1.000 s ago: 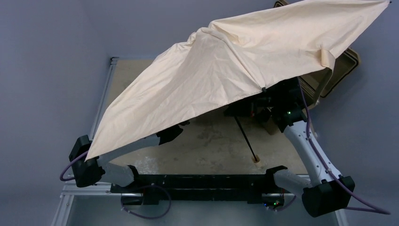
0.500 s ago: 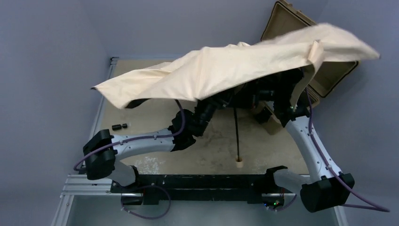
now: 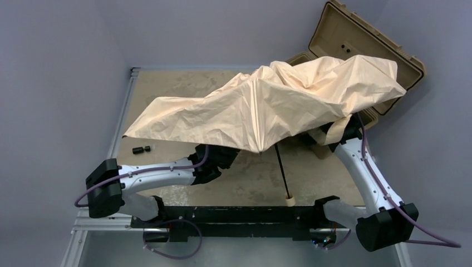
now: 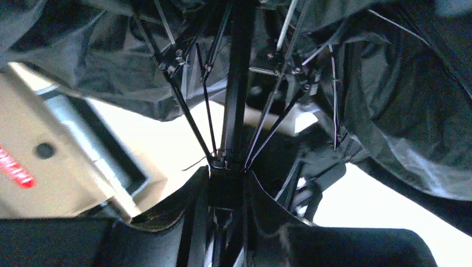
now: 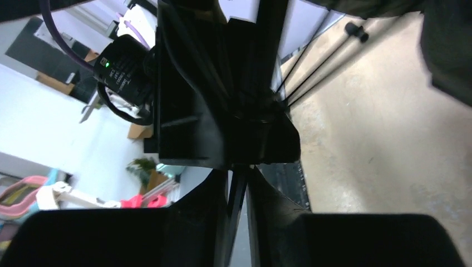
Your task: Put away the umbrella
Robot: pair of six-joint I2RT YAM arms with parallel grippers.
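Note:
The umbrella's beige canopy [image 3: 267, 103] hangs slack and crumpled over the middle of the table and hides both grippers in the top view. Its thin black shaft [image 3: 281, 169] slants down out of the fabric to the pale wooden knob handle [image 3: 288, 199] near the front edge. In the left wrist view my left gripper [image 4: 227, 175] is shut on the black sliding block on the shaft [image 4: 236, 83], with the thin ribs [image 4: 192, 119] fanning out above it. In the right wrist view my right gripper [image 5: 238, 173] is slightly open around the thin shaft just below the left gripper's black body [image 5: 195, 111].
An open tan hard case [image 3: 362, 41] stands at the back right, partly under the fabric. A small black cylinder [image 3: 142, 149] lies on the table's left side, and shows in the right wrist view as the cylinder [image 5: 356, 30]. The arm bases sit on the black rail [image 3: 234, 214].
The canopy has dropped from spread wide to slack folds over the arms. The left arm drew back towards the front, and the knob handle shifted a little.

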